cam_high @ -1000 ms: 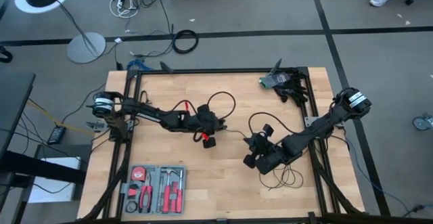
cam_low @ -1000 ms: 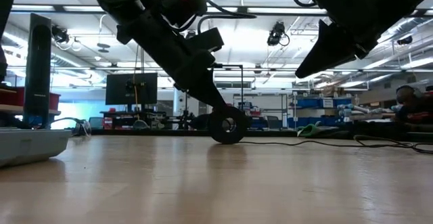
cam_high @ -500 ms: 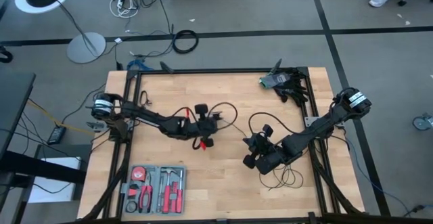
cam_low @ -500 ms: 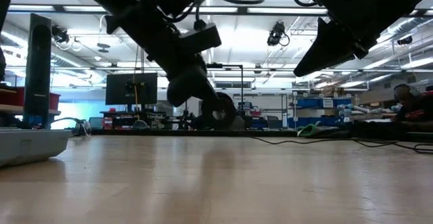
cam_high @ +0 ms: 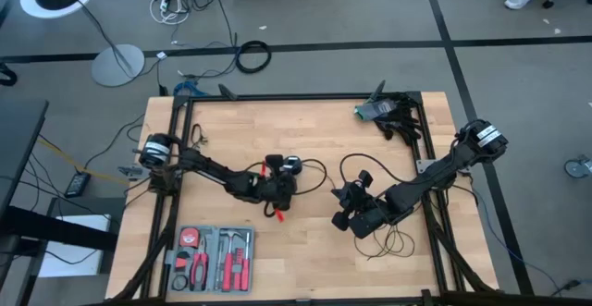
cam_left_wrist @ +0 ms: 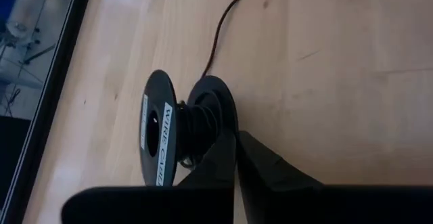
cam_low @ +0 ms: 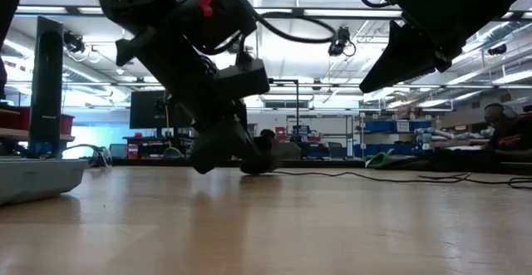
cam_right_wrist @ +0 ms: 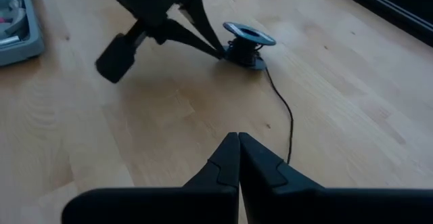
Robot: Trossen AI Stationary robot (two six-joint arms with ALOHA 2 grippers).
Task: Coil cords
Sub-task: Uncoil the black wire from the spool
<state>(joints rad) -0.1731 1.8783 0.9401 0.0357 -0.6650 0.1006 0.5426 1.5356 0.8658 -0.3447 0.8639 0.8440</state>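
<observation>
The cord is a thin black wire that lies loose on the wooden table and ends wound on a small black spool. The spool lies flat, one flange on the wood, near the table's middle. My left gripper is shut, its tips at the spool. My right gripper is shut and hangs above the table to the spool's right. The wire passes on the table beside it, and nothing shows between its fingers. My left gripper pinches the rim of the spool's lower flange between its fingertips, next to the wound core. The fingers slant down at it from the table's left side. The spool stays flat on the table, not lifted.
A grey tool case with red-handled tools lies at the near left. A clump of black and green parts sits at the far right corner. More loops of the wire lie around my right arm. Black frame rails run along the table's sides.
My left gripper has sunk toward the table and rolled at the wrist. The spool stood on its rims like a wheel at the fingertips; it has tipped over and now lies flat on one flange. My right arm has kept still.
</observation>
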